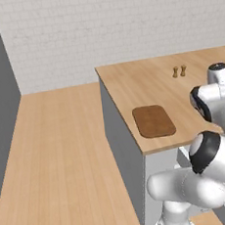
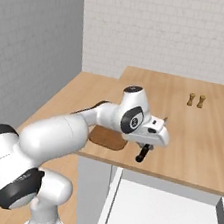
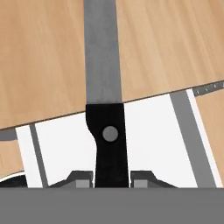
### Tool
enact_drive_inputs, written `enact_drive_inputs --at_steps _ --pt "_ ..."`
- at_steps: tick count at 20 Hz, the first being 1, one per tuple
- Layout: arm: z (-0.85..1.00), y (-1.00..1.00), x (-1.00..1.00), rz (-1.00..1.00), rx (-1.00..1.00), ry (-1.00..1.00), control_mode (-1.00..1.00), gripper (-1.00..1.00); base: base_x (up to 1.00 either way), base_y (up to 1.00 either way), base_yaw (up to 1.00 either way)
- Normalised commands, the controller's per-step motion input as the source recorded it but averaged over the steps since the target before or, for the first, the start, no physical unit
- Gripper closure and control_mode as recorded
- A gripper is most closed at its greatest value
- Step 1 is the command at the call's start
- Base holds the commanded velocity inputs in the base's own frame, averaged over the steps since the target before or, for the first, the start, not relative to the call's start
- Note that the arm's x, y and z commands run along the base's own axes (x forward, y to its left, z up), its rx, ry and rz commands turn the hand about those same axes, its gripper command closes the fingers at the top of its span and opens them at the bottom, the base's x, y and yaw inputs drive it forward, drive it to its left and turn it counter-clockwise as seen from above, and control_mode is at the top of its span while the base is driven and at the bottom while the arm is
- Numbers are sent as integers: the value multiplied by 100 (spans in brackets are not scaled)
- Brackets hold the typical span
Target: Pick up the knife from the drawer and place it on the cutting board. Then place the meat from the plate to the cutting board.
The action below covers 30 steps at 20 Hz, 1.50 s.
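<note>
Countertop (image 2: 205,142): our landmark, tan wood.
Drawer (image 2: 165,217): we see it pulled out below the countertop's front edge.
Cutting board (image 1: 153,121): on the countertop, near its front edge.
Gripper (image 3: 109,180): we see it clamped on the knife (image 3: 104,109) handle, blade over the countertop.

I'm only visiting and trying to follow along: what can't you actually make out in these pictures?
- Knife: hand view, blade tip cut off by the top edge; handle end hidden between the gripper fingers.
- Cutting board: right base view, mostly hidden behind the arm.
- Two small brown items on the countertop: too small to identify.
- Open drawer: its contents aren't visible.
</note>
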Motion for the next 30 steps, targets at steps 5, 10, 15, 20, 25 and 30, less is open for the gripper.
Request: enact_drive_inputs --at_steps 5,10,15,20,25,30 --pt "0 23 89 14 12 3 -100 100 0 0 0" --pt "0 14 51 20 16 7 -100 100 0 0 0" --pt "0 69 13 20 6 0 -100 100 0 0 0" --pt "-10 68 37 11 0 0 -100 100 0 0 0" --pt "-34 62 52 5 0 0 -100 100 0 0 0" --pt "-49 31 53 0 0 0 -100 100 0 0 0"
